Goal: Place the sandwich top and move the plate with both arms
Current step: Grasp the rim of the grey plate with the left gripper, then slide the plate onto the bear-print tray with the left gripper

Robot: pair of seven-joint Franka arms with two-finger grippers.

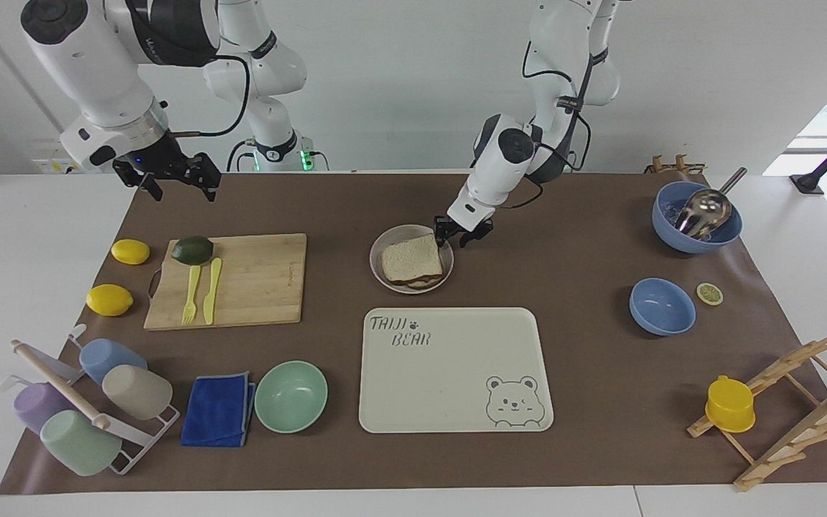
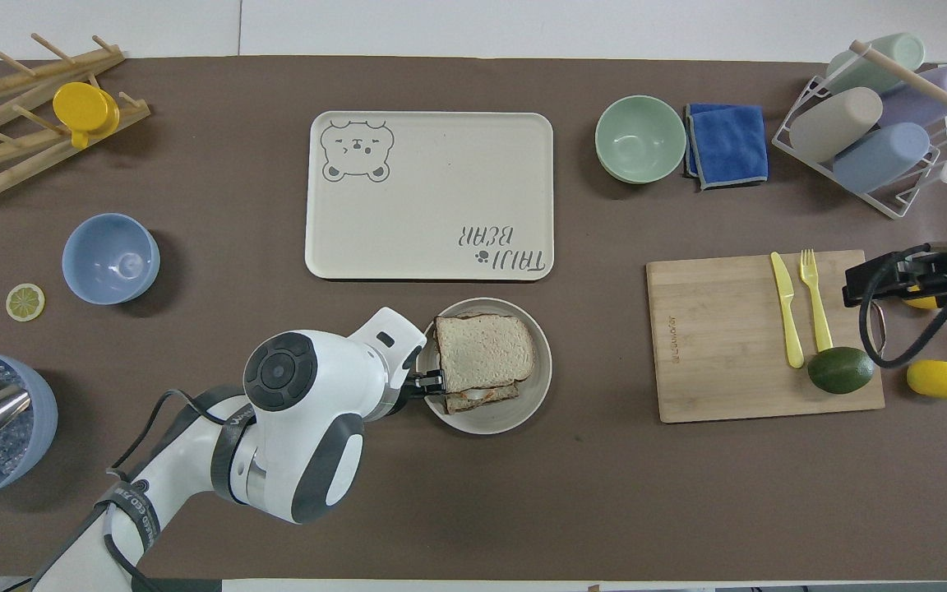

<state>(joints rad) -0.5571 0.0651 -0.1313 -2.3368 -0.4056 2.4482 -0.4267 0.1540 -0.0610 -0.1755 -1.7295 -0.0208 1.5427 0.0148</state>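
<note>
The sandwich top (image 1: 412, 258) (image 2: 483, 352), a pale bread slice with a brown crust, lies on a lower slice in the round beige plate (image 1: 377, 269) (image 2: 536, 396). The plate sits mid-table, nearer to the robots than the cream tray. My left gripper (image 1: 461, 234) (image 2: 431, 383) is low at the plate's rim, on the side toward the left arm's end, right beside the bread's edge. Whether it touches the rim I cannot tell. My right gripper (image 1: 173, 181) (image 2: 858, 284) hangs open and holds nothing, up above the cutting board's end near the lemons.
The cream bear tray (image 1: 456, 370) lies just farther out than the plate. A cutting board (image 1: 241, 280) carries an avocado, fork and knife, with two lemons beside it. Blue bowls (image 1: 661, 306), a mint bowl (image 1: 291, 396), a blue cloth, a cup rack and a wooden rack ring the table.
</note>
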